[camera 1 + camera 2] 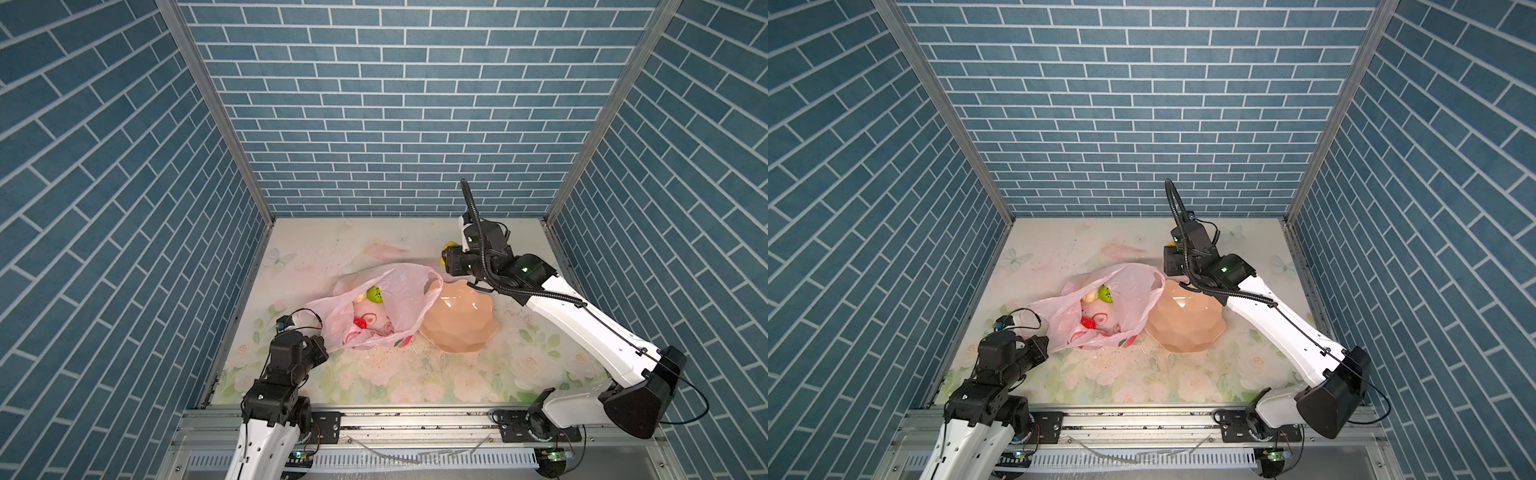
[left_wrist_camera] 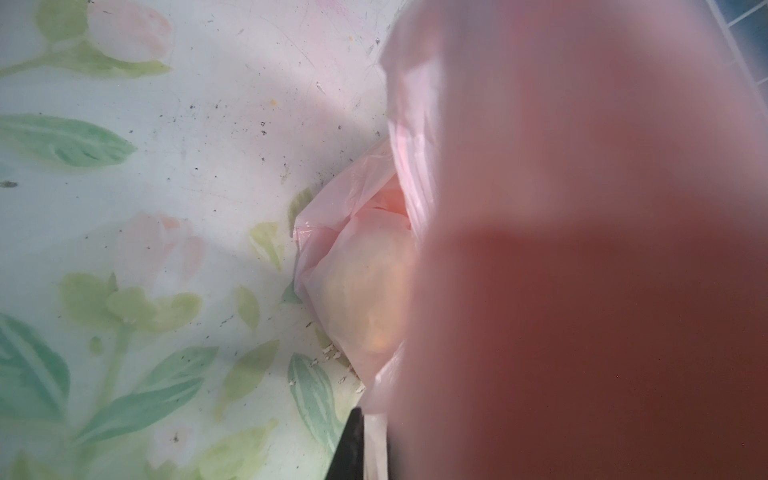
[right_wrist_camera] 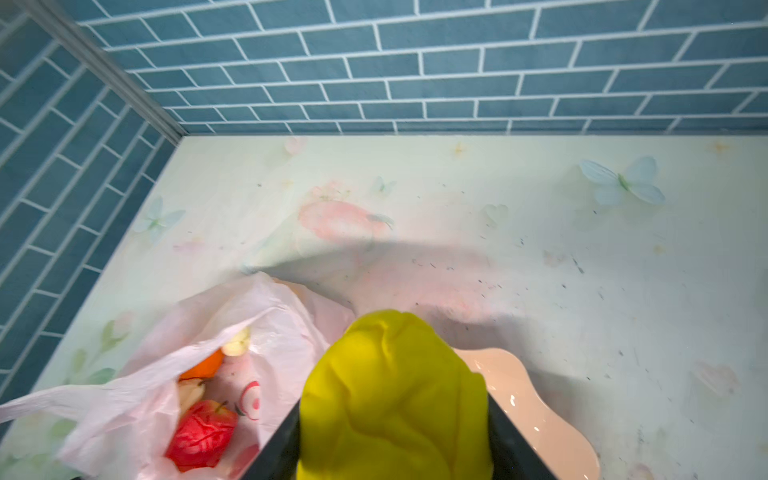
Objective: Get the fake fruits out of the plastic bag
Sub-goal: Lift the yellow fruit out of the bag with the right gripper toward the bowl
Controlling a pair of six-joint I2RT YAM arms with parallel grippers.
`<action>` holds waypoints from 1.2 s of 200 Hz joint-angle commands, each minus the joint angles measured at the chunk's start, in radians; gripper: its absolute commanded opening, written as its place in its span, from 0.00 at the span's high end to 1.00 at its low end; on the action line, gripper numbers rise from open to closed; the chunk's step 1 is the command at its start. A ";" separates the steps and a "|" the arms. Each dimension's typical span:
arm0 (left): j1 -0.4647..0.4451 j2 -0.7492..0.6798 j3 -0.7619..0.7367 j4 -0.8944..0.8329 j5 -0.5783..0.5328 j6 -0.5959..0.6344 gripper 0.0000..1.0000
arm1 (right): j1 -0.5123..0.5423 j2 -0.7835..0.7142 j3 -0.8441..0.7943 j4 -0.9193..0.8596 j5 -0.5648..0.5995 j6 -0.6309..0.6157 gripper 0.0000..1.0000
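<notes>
Nearest you, at about 8 o'clock of the plastic bag, your left gripper is closed almost fully and looks pinched on the bag's thin film. In its wrist view the pink sheet blurs across the lens, so the grip itself is a judgement. The bag lies slumped on the floral tabletop with its mouth gaping upward: translucent, crinkled, limp, printed with red fruit. Inside it you have a wrinkled red fruit, an orange fruit, a cream-white fruit and a green fruit near the mouth. At the bag's 3 o'clock, touching it, sits the peach bowl — glossy, rigid, scalloped, empty. Farthest, at the bowl's 12 o'clock above its far rim, your right gripper stands about half open, clamped on a yellow fruit — matte, lobed and creased, filling the gap between the jaws. So you're mid-transfer, one fruit out and most left in the bag. Next, I'd judge, bring it over the bowl's hollow, lower it and release gently, since it may roll. Hold the left pinch so the bag's mouth doesn't collapse.
</notes>
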 commanded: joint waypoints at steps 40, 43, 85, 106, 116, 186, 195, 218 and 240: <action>-0.003 -0.001 0.023 0.008 0.000 0.016 0.86 | -0.013 -0.107 -0.226 -0.037 0.034 0.081 0.75; -0.003 0.001 0.023 0.008 0.001 0.016 0.86 | -0.013 -0.110 -0.234 -0.035 0.031 0.084 0.75; -0.003 0.006 0.024 0.010 0.001 0.018 0.86 | -0.014 -0.131 -0.347 0.001 0.004 0.139 0.76; -0.003 0.000 0.023 0.007 -0.002 0.017 0.86 | -0.013 -0.116 -0.386 0.014 -0.011 0.164 0.76; -0.004 -0.002 0.024 0.005 -0.005 0.016 0.86 | -0.012 -0.109 -0.408 0.025 -0.023 0.178 0.76; -0.003 -0.004 0.023 0.003 -0.007 0.016 0.86 | -0.011 -0.071 -0.544 0.129 -0.072 0.250 0.77; -0.003 -0.005 0.023 0.001 -0.007 0.015 0.86 | -0.011 -0.064 -0.554 0.139 -0.074 0.255 0.77; -0.004 -0.002 0.024 0.001 -0.008 0.016 0.86 | -0.011 -0.044 -0.572 0.163 -0.079 0.261 0.77; -0.003 -0.002 0.024 0.001 -0.008 0.016 0.86 | -0.011 -0.017 -0.582 0.184 -0.091 0.267 0.77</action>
